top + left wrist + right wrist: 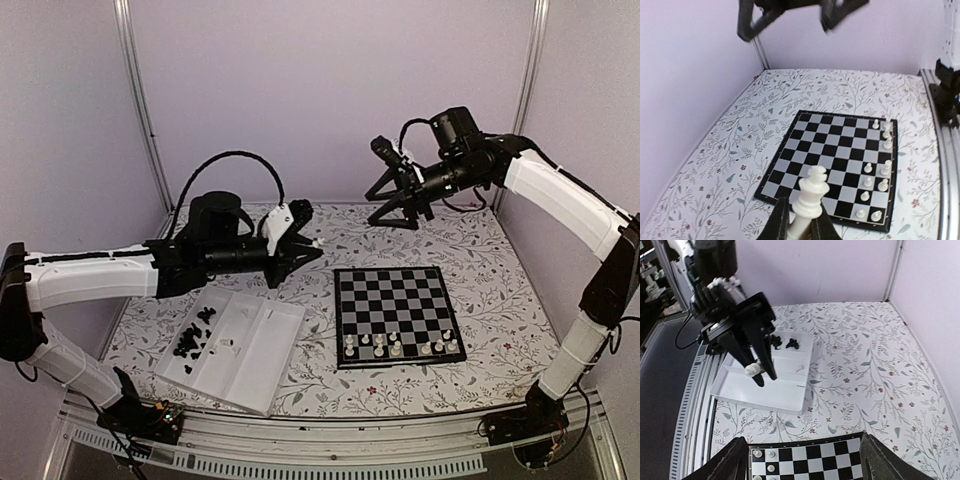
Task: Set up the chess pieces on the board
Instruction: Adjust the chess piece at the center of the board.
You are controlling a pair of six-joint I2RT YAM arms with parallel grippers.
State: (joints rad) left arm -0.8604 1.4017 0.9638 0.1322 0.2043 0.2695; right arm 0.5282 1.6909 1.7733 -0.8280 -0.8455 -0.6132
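Two black fingers of the left gripper (800,227) are pinching the base of a tall cream-white plastic king (811,197), the jaws nearly closed around it, above the middle of the worktop. The flat black-and-silver checked chessboard (390,285) is lying by the near edge, right of centre, with small cream-white pieces (395,346) standing on its near rows. Tiny black pieces (195,335) are lying in the white rectangular compartment tray (255,350) at the near-left corner. Toward the far-right corner the right gripper (390,205) is hovering, jaws spread wide, holding nothing.

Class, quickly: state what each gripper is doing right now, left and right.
Left gripper: closed on a white chess piece.
Right gripper: open, holding nothing.
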